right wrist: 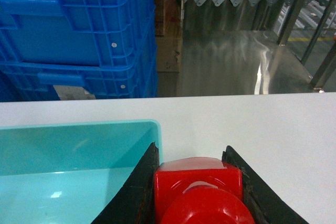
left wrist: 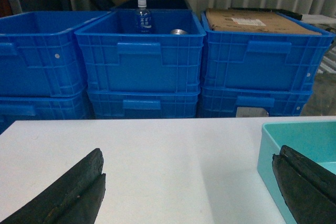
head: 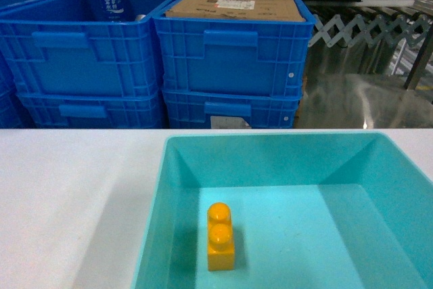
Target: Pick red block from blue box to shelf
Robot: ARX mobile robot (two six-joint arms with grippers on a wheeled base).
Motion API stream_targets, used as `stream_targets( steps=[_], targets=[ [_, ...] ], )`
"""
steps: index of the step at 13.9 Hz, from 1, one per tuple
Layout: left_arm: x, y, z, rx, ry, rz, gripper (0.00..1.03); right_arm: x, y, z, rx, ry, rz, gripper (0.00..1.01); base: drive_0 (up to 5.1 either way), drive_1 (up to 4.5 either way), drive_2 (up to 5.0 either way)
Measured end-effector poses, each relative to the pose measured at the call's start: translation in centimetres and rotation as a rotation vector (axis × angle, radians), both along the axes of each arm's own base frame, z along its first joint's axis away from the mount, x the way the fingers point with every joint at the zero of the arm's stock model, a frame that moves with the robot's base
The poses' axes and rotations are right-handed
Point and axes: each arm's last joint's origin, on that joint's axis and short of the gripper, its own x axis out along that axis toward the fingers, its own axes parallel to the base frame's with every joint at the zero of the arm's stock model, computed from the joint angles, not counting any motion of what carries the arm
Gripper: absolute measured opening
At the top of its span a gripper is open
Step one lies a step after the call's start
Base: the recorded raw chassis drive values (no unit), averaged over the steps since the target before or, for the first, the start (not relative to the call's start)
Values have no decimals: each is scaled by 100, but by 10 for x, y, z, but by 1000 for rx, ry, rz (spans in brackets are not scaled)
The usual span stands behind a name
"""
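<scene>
The right tool [right wrist: 197, 192] is clamped on the red block [right wrist: 198, 187], holding it up just past the blue box's [right wrist: 79, 129] corner, over the white desk [right wrist: 252, 124]. The left tool [left wrist: 184, 192] hangs with its fingers apart, holding nothing. The picking up looks done, so next the block must go to the shelf.

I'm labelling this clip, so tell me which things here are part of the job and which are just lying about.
Part of the job:
red block, gripped in the right tool
turquoise blue box

Just lying about:
yellow-orange two-stud brick in the box
dark blue crates
water bottle
cardboard
</scene>
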Motion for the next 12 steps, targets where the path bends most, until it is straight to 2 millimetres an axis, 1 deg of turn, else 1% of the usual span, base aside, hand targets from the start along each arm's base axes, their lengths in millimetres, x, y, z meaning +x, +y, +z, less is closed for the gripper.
stream_targets(
  steps=[12],
  targets=[
    [0, 0, 0, 0, 0, -1, 98, 0, 0, 0, 1, 0, 1, 28, -161, -161, -161]
  ],
)
